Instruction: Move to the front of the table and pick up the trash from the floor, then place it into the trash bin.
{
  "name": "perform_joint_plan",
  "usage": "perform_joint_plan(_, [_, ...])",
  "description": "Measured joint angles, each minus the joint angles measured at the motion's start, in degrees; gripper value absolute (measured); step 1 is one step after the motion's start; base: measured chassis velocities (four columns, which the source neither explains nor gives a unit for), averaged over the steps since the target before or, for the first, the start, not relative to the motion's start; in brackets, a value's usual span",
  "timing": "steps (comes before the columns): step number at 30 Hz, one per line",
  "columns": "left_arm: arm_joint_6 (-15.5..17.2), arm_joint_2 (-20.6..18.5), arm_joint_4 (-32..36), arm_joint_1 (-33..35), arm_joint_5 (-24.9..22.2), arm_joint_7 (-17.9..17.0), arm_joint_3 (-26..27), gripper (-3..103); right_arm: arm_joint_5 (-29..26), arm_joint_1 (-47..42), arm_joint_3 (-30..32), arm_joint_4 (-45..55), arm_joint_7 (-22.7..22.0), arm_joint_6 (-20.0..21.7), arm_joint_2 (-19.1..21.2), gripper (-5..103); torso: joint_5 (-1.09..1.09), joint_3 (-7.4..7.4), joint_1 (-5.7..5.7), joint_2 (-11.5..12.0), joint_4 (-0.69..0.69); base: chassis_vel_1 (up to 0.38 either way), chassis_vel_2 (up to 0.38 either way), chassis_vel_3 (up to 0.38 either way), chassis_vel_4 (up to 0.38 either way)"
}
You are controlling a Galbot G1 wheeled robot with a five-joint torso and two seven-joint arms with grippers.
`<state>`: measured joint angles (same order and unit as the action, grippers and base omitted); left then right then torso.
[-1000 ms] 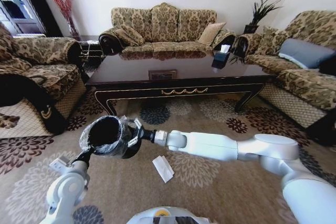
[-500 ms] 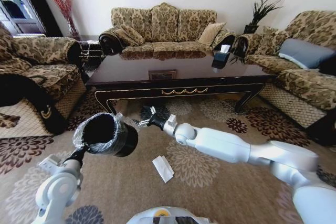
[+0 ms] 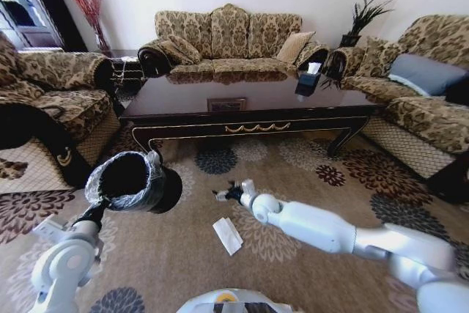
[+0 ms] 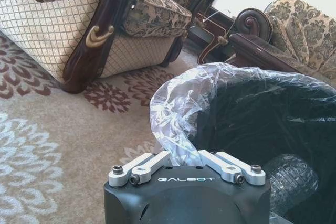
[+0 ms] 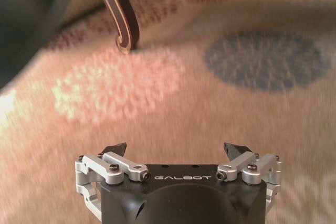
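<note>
The trash bin (image 3: 128,181), black with a crinkly clear bag, hangs tilted above the carpet at the left. My left gripper (image 3: 108,209) is shut on its rim and bag (image 4: 176,129), seen close in the left wrist view. A flat white wrapper, the trash (image 3: 228,235), lies on the carpet in front of me. My right gripper (image 3: 223,195) hovers low over the carpet just beyond the wrapper, open with nothing between its fingers (image 5: 116,148). The dark glossy table (image 3: 249,104) stands a short way ahead, and one curved leg (image 5: 123,24) shows in the right wrist view.
Patterned sofas surround the table: one at the back (image 3: 227,38), one on the left (image 3: 51,100), one on the right (image 3: 418,86). A tissue box (image 3: 308,78) sits on the table. Open carpet (image 3: 293,166) lies between me and the table.
My right gripper has left the bin's mouth and swung down and right toward the floor. The left arm has carried the bin a little left and up.
</note>
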<state>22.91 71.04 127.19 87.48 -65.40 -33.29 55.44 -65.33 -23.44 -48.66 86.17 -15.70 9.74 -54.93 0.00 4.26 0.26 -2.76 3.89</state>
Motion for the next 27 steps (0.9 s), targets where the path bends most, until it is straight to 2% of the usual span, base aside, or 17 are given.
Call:
perform_joint_plan(6, [0.0,-0.3,0.2,0.4,0.2,0.1,0.2,3,3.6,-3.9,-1.3,-3.8,-1.2,-0.9,-1.5,100,0.00,0.00,0.00,0.0,0.00,0.000,0.000,0.000,0.000])
perform_joint_plan(15, [0.2,0.1,1.4,0.5,0.9,0.2,-0.1,3,7.0,-8.5,-3.2,-8.1,-6.0,-1.7,-2.4,100,0.00,0.00,0.00,0.0,0.01,0.000,0.000,0.000,0.000])
perform_joint_plan(27, [0.0,1.5,1.3,0.6,1.7,1.3,-0.8,3,9.3,-10.8,-4.0,-13.4,-6.0,-4.1,-3.5,100,0.01,0.00,0.00,0.0,0.01,0.000,0.000,0.000,0.000])
